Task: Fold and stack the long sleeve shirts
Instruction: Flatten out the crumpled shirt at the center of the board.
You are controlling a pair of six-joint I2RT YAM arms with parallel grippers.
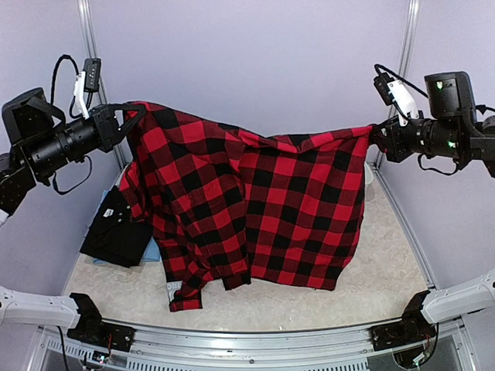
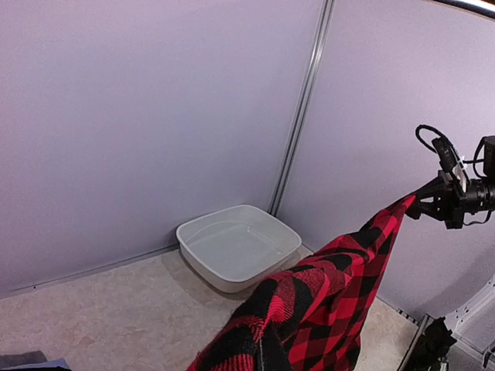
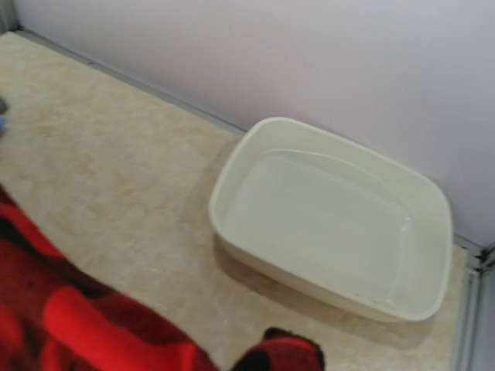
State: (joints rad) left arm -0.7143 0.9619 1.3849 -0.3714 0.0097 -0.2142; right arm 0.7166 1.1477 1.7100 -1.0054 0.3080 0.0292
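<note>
The red-and-black checked flannel shirt (image 1: pixel 255 209) hangs spread out in the air above the table, its lower edge close to the surface. My left gripper (image 1: pixel 131 116) is shut on its upper left corner. My right gripper (image 1: pixel 377 135) is shut on its upper right corner, and also shows far off in the left wrist view as the right gripper (image 2: pixel 421 207) pinching the cloth. In the right wrist view my own fingers are hidden under the flannel shirt (image 2: pixel 309 317) (image 3: pixel 77 325). A folded black shirt (image 1: pixel 116 228) lies on the table at the left, with a light blue one (image 1: pixel 151 253) under it.
A white plastic basin (image 2: pixel 240 247) (image 3: pixel 332 216) stands at the back right corner of the table, against the wall. Pale walls and metal posts (image 1: pixel 87 39) enclose the table. Both arm bases (image 1: pixel 93 325) sit at the near edge.
</note>
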